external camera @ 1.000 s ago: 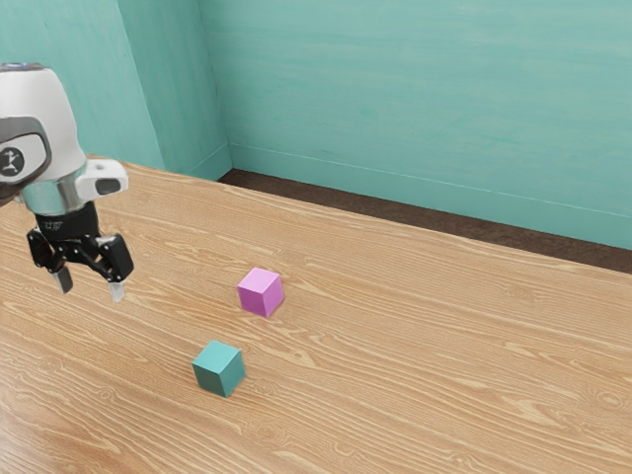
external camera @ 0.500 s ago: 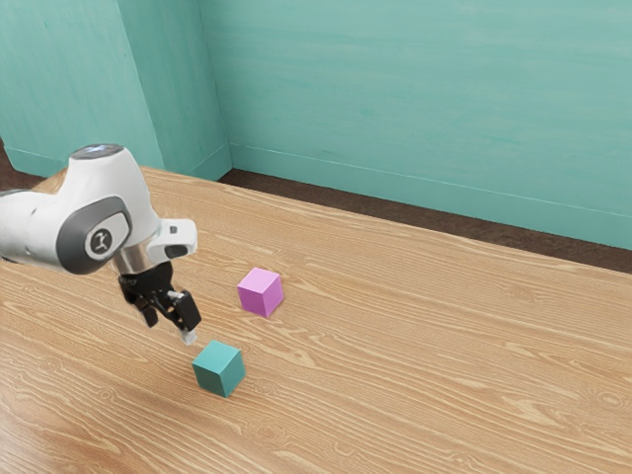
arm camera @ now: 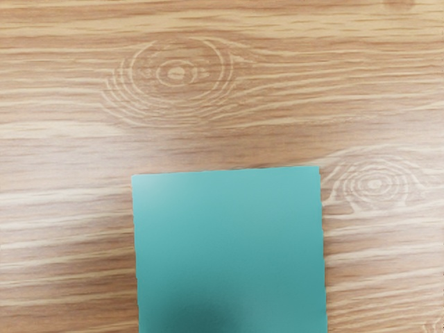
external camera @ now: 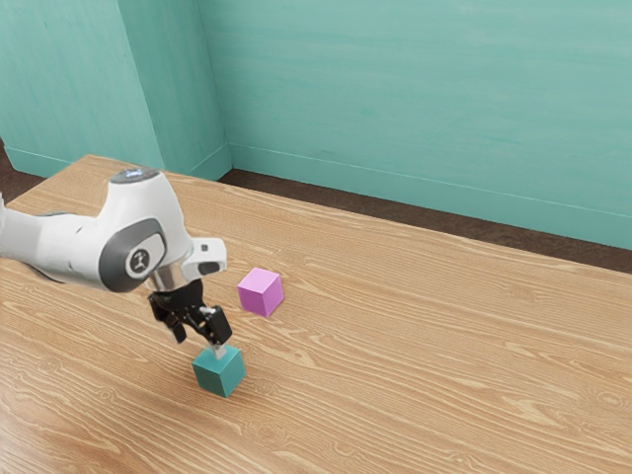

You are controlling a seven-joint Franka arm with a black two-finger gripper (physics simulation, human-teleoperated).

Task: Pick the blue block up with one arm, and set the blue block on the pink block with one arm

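Here, the black two-finger gripper [external camera: 202,339] hangs with its fingers spread wide just above the small teal-blue cube [external camera: 219,371]. The cube rests on the light wood-grain tabletop [external camera: 415,336] near the pink cube [external camera: 261,292]. Teal walls [external camera: 415,89] stand behind.

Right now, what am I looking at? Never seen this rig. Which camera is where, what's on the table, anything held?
Simulator renders. The side camera shows a white robot arm with a black two-finger gripper at a wooden table. The other camera sits on the hand, looking down. On the table lie a blue block, rendered teal, and a pink block, apart. The gripper is open, right over the blue block, the big square in the wrist view. Nothing is held.
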